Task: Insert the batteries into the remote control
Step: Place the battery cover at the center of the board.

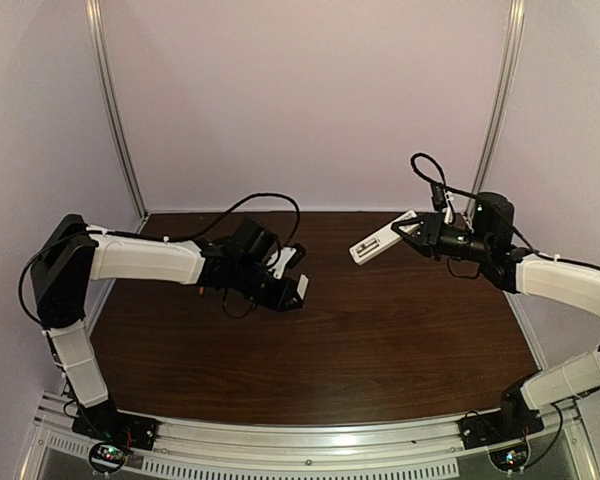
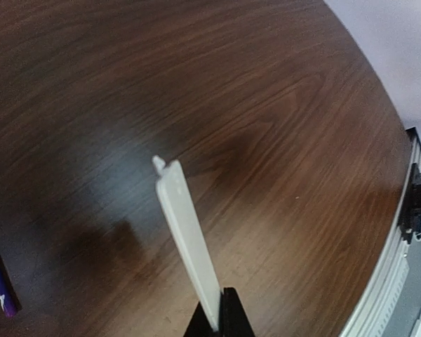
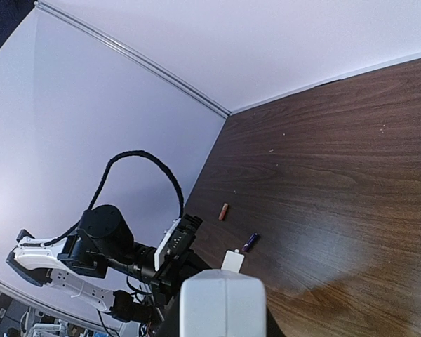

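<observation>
**Top external view.** The right pincer (image 1: 410, 232) is clamped on one end of the slim white rectangular plastic remote control (image 1: 375, 243). The remote projects beyond the fingertips toward the left arm and is held clear of the dark brown wooden table (image 1: 380, 340). The left pincer (image 1: 294, 292) sits low over the table, well apart from the right one. It is closed on a small flat white plastic cover piece (image 1: 302, 286). Only a bit of the orange-red battery can be made out in this view.

**Left wrist view.** The cover piece stands edge-on, rising from between the closed fingertips. The tiny slim bluish-purple battery (image 2: 1, 284) lies on the table off to one side of this pincer, untouched.

**Right wrist view.** The remote control's blunt end fills the foreground directly ahead of the pincer. The fingers are hidden behind it, so the grip is read from the overhead view. Beyond it, the bluish-purple battery lies just beside the left pincer's tip. The tiny slim orange-red battery (image 3: 224, 210) lies a little farther off, apart from the first.

**Step in hand (judgement).** The cover is apparently off and the remote is presented, with neither cell loaded. The open bay is visible in the overhead view, facing up. The next move calls for the left pincer to put the cover down and grasp a battery across its body. It must then match the battery's polarity to the bay while the right pincer holds the remote steady.
</observation>
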You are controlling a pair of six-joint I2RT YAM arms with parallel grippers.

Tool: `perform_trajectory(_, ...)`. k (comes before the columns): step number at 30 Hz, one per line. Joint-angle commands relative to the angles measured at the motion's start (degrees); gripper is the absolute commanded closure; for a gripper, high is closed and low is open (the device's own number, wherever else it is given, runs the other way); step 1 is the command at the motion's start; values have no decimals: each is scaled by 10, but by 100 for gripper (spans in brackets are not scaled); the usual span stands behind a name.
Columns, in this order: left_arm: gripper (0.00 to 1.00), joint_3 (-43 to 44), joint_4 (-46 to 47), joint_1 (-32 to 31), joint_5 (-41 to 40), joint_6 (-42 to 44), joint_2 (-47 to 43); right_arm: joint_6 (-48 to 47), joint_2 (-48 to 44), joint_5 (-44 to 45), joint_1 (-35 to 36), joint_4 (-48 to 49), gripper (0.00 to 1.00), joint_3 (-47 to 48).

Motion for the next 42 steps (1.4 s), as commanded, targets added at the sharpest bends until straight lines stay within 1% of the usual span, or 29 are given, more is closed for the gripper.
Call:
perform_trajectory(1,100,21,-65,-6,-20,35,35,-21,-14,-1,-7,-25,100,-17)
perform_trajectory(5,100,-1,-21,-7,63,16,52,-15,-12,-5,-8,-16,100,-26)
perform_trajectory(11,99,-20,2,-16,121,2,67,-10,-6,-13,-8,-8,100,-30)
perform_trajectory(13,97,-25,3,-18,133,0,70,-8,-5,-15,-8,-5,100,-31)
perform_trajectory(20,97,-31,-2,-18,163,-9,96,-6,-5,-18,-7,-1,100,-39)
perform_trajectory(23,94,-30,0,-17,173,-11,106,-6,-6,-19,-8,0,100,-41)
perform_trajectory(24,90,-30,-1,-17,175,-12,109,-6,-6,-19,-8,0,100,-42)
perform_trajectory(26,84,-28,-5,-16,170,-14,113,-6,-5,-19,-7,0,100,-44)
perform_trajectory(29,80,-28,-15,-13,158,-15,114,-5,-2,-23,-8,3,100,-44)
perform_trajectory(34,76,-26,-43,-2,115,-13,108,-7,2,-35,-8,9,100,-43)
perform_trajectory(40,72,-21,-66,5,57,-2,70,-7,-1,-59,-7,32,100,-51)
perform_trajectory(42,67,-20,-71,11,43,6,45,-9,-2,-65,-8,37,100,-55)
